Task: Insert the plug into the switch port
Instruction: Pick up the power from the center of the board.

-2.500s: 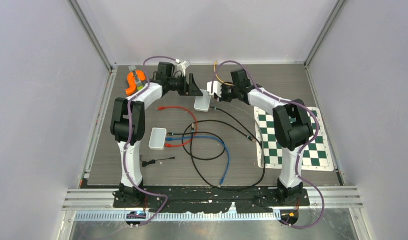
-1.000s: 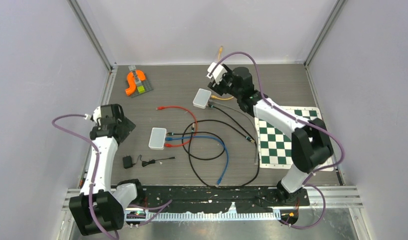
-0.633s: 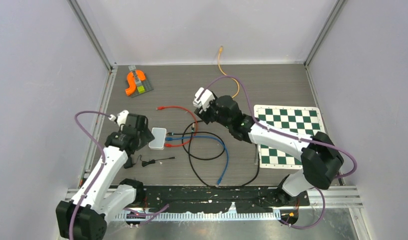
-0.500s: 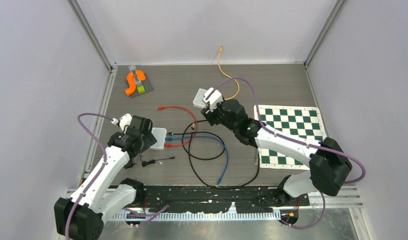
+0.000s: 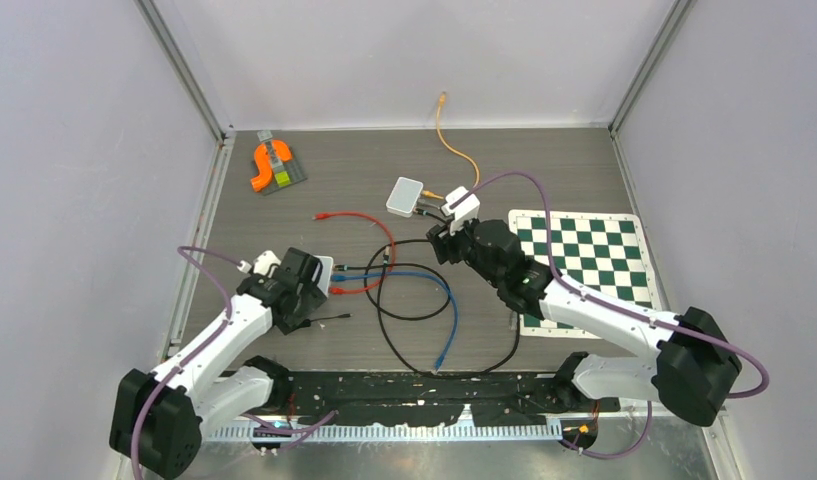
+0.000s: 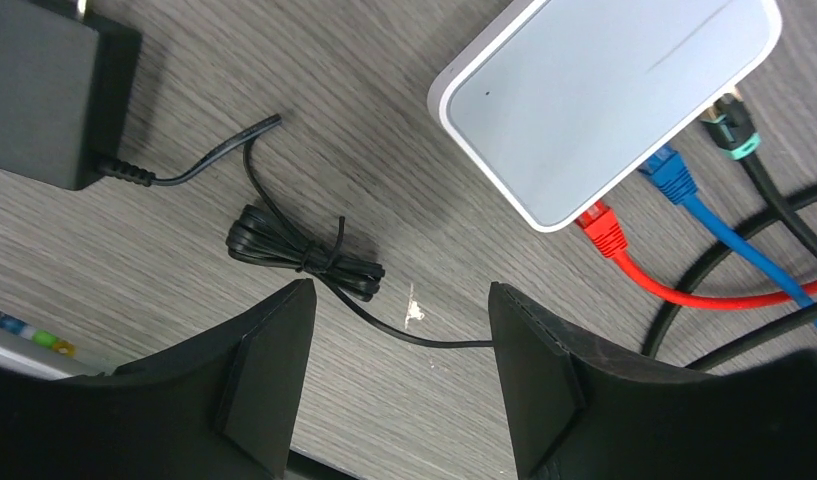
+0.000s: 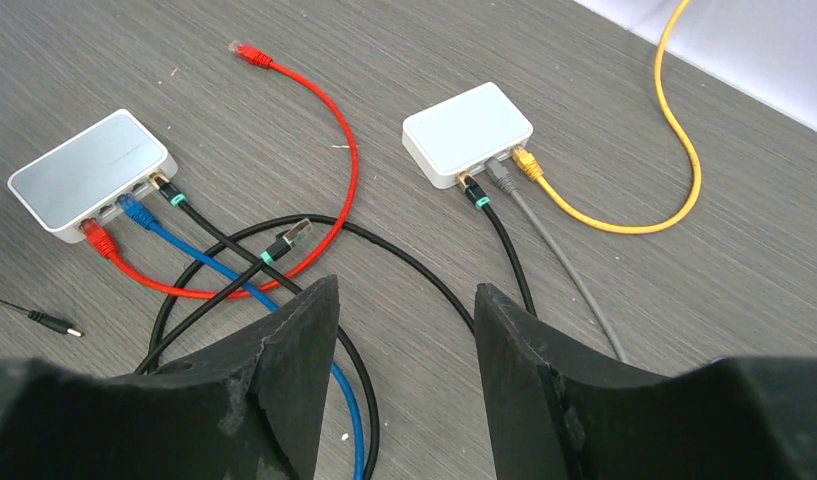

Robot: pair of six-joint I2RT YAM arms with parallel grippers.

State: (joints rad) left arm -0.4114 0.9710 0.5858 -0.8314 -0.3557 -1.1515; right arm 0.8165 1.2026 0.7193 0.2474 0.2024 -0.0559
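Observation:
Two white switches lie on the table. The near switch [image 6: 604, 100] has a red, a blue and a black plug in its ports. The far switch [image 7: 467, 130] holds a black, a grey and a yellow plug. A loose black plug [image 7: 294, 235] with a teal band lies between them, and a loose red plug [image 7: 246, 50] lies farther back. My left gripper [image 6: 399, 290] hangs open over the thin black cord beside the near switch, holding nothing. My right gripper [image 7: 405, 287] is open and empty above the tangle of cables, short of the far switch [image 5: 405, 196].
A black power adapter [image 6: 44, 90] with a bundled thin cord [image 6: 304, 255] lies left of the near switch. A checkerboard mat [image 5: 584, 265] lies at the right and an orange block piece [image 5: 272, 166] at the back left. A yellow cable [image 5: 454, 140] runs to the back wall.
My left gripper has swung left and nearer, over the near switch's edge. My right gripper has drawn back from the far switch toward the near right. Both jaws have opened wider.

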